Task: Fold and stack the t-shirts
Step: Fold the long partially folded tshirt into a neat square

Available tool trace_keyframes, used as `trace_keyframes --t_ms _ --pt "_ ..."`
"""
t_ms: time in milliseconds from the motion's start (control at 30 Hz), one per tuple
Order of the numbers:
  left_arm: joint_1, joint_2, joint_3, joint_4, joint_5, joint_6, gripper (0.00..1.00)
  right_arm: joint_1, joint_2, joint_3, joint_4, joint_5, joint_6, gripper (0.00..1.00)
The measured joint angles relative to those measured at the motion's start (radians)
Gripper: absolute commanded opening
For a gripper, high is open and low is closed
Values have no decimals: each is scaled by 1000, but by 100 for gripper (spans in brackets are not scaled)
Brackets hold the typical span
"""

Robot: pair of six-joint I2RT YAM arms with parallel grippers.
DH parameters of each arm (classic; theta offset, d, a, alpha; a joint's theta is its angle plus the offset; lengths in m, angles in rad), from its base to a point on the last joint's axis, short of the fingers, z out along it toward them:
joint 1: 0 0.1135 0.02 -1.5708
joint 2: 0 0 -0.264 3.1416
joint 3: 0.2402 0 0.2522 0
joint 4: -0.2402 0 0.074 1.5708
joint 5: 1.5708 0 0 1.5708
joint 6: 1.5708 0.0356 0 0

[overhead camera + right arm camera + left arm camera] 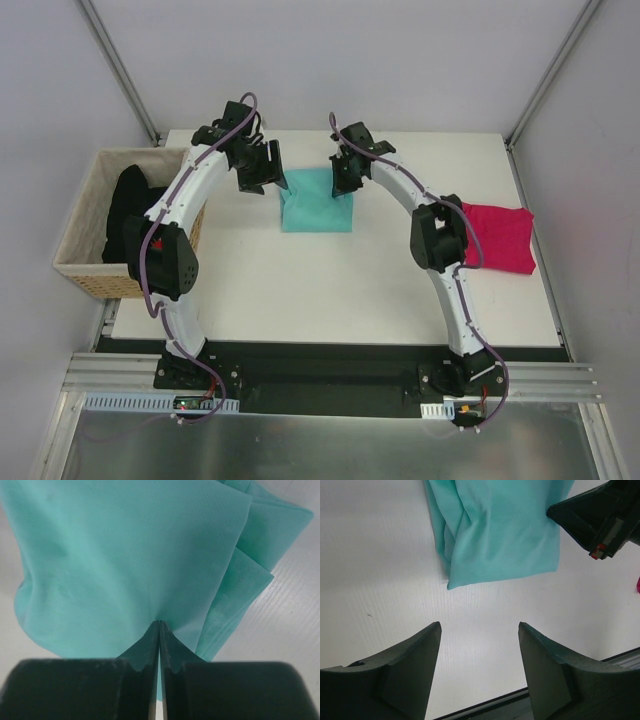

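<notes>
A teal t-shirt [315,208] lies folded on the white table [330,290] at the back middle. My right gripper [345,185] is shut on the shirt's far right part; in the right wrist view the closed fingertips [159,624] pinch the teal cloth [125,555], which puckers at the tips. My left gripper [262,175] is open and empty beside the shirt's far left corner; its wrist view shows bare table between the fingers [480,627], the teal shirt [500,535] beyond them, and the right gripper [595,520]. A folded magenta t-shirt [500,237] lies at the right.
A woven basket [85,215] stands off the table's left edge with dark clothing [130,205] in it. Frame posts rise at the back left and back right corners. The arm bases sit on a rail at the near edge.
</notes>
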Motion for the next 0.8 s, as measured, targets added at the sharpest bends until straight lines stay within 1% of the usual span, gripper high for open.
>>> trace_keyframes --t_ms 133,167,333,533,800 --pt "0 0 1 -7 -3 4 63 -1 31 -1 0 -11 26 9" --pt "0 0 5 -12 -3 5 63 -1 31 -1 0 -11 30 12" --pt "0 5 41 -31 -4 13 63 0 31 11 11 -14 50 16" --pt "0 11 57 -40 -6 25 63 0 30 -2 28 -10 77 16" --pt "0 57 74 -54 -6 26 63 0 28 -95 50 52 140 14"
